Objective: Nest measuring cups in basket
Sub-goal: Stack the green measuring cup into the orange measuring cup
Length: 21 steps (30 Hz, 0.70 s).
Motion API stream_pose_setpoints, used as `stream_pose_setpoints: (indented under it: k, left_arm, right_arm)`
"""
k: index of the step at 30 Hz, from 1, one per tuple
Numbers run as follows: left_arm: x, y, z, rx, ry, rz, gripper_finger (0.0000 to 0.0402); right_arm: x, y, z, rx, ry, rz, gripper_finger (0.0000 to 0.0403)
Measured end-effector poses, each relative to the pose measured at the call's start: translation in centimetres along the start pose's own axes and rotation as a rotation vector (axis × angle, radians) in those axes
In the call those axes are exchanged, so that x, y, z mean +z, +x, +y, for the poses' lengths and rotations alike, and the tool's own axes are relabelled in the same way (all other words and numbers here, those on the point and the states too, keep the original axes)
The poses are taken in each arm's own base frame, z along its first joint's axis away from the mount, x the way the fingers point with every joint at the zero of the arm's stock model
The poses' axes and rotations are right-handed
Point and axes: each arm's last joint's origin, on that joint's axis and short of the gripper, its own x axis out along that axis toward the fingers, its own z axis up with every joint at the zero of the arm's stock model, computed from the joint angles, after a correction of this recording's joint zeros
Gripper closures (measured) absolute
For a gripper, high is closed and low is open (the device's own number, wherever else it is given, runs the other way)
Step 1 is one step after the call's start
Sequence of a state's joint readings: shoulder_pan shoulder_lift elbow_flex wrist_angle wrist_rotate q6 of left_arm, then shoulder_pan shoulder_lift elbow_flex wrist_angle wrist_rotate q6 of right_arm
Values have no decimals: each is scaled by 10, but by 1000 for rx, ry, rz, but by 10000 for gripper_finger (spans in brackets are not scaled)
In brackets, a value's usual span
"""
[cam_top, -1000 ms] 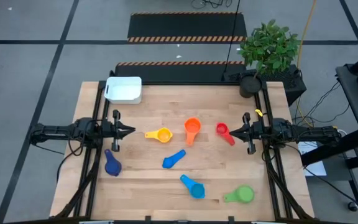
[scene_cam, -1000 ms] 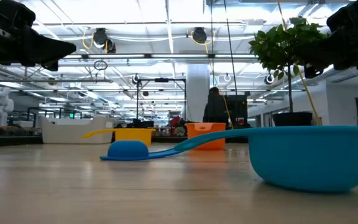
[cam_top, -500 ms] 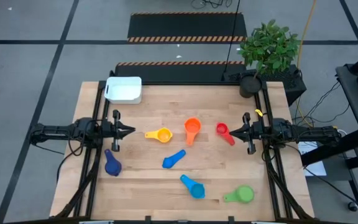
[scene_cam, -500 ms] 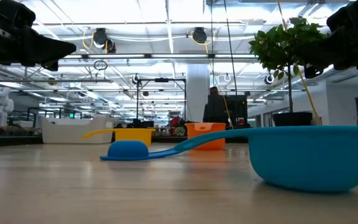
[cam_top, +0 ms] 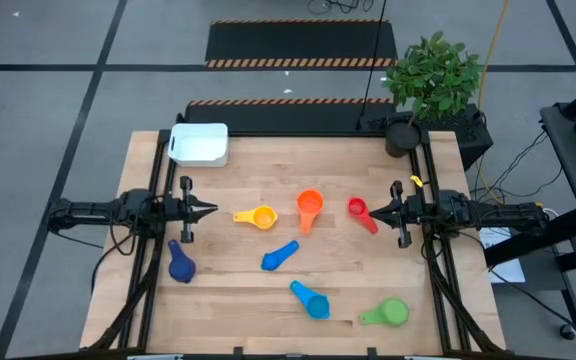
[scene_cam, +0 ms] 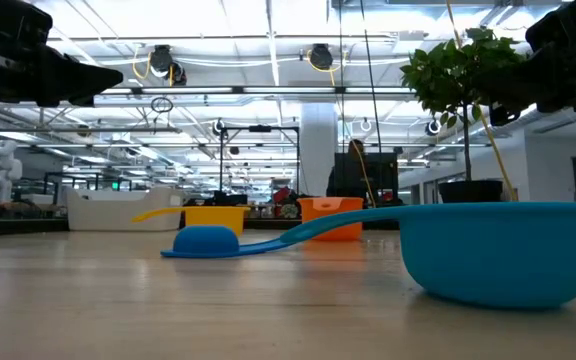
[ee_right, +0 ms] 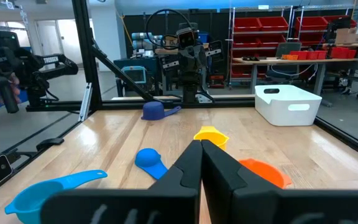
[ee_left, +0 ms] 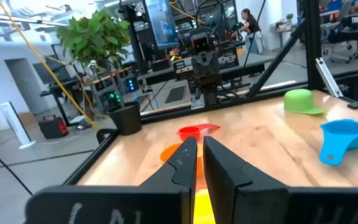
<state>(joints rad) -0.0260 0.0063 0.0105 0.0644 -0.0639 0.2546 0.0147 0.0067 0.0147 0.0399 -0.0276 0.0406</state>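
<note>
Measuring cups lie scattered on the table (cam_top: 368,170), none yet in the white basket (cam_top: 199,144) at its far left corner. Left end effector (cam_top: 211,210) hangs closed and empty near the yellow cup (cam_top: 262,216); right end effector (cam_top: 372,211), also closed, sits beside the red cup (cam_top: 357,208). Nothing is started; the next move likely needs fingers spread over a cup.

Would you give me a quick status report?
Left gripper, right gripper shut, empty. Cups loose on table; basket empty. Nothing in the way.

A potted plant (cam_top: 430,82) stands at the wooden table's (cam_top: 268,300) far right corner, seemingly on it.
</note>
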Motion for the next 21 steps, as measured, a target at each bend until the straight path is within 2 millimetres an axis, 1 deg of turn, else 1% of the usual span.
stream_pose_setpoints:
  k: [5, 10, 21]
  left_arm:
    - [1, 0, 0, 1, -42, -6, 369]
    - [9, 0, 2, 16, -131, -89, 369]
    - [17, -2, 4, 30, -162, -180, 369]
  right_arm:
    - [0, 0, 0, 0, 0, 0, 403]
    - [0, 0, 0, 0, 0, 0, 403]
    - [0, 0, 0, 0, 0, 0, 403]
